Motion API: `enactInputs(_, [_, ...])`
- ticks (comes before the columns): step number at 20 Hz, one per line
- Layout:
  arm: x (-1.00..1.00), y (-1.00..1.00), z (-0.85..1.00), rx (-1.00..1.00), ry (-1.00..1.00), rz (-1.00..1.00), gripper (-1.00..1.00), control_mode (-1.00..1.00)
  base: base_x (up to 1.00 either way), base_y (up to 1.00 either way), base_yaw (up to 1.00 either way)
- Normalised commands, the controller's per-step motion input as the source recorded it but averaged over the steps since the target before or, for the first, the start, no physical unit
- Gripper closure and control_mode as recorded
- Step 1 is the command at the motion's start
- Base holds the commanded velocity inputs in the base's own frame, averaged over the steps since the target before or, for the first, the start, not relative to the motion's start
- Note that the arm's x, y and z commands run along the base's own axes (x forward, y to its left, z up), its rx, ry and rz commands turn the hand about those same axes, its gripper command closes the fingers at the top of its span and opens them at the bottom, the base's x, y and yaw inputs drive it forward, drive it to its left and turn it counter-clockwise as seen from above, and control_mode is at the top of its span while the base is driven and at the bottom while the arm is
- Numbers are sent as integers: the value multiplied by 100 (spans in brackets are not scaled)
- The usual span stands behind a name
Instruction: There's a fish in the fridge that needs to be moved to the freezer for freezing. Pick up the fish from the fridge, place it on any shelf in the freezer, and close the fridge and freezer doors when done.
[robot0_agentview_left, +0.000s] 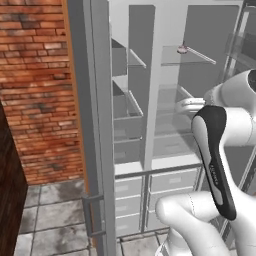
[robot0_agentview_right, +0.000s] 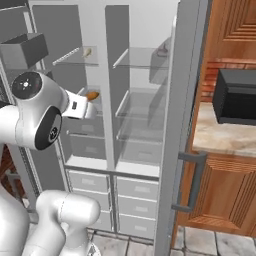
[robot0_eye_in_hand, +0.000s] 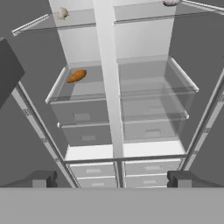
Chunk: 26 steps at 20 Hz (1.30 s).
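My fingers spread wide in front of the open unit, nothing between them.

My gripper (robot0_eye_in_hand: 112, 178) hangs before the central divider, both finger tips (robot0_eye_in_hand: 43, 178) parted and empty. In the hand view the fridge (robot0_eye_in_hand: 153, 83) compartment's clear glass shelves run right of the divider; the fish (robot0_eye_in_hand: 170, 2), small and pinkish-grey, lies on the top shelf at the upper right edge. Left of the divider, the freezer (robot0_eye_in_hand: 74, 94) side holds an orange item (robot0_eye_in_hand: 76, 76) on a middle shelf and a pale lumpy item (robot0_eye_in_hand: 63, 13) on the shelf above. White drawers (robot0_eye_in_hand: 94, 169) sit shut along the bottom. Both doors (robot0_agentview_left: 95, 120) stand swung open.
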Motion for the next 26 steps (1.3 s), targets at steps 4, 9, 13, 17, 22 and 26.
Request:
enactInputs(4, [0,0,0,0,0,0,-100,100,-6,-15,0])
enactInputs(9, [0,0,0,0,0,0,-100,100,-30,-3,0])
enactInputs(13, [0,0,0,0,0,0,-100,100,-59,-19,0])
enactInputs(17, [0,0,0,0,0,0,-100,100,-11,0,0])
enactInputs(22, [0,0,0,0,0,0,-100,100,-6,0,0])
enactInputs(26, [0,0,0,0,0,0,-100,100,-58,-1,0])
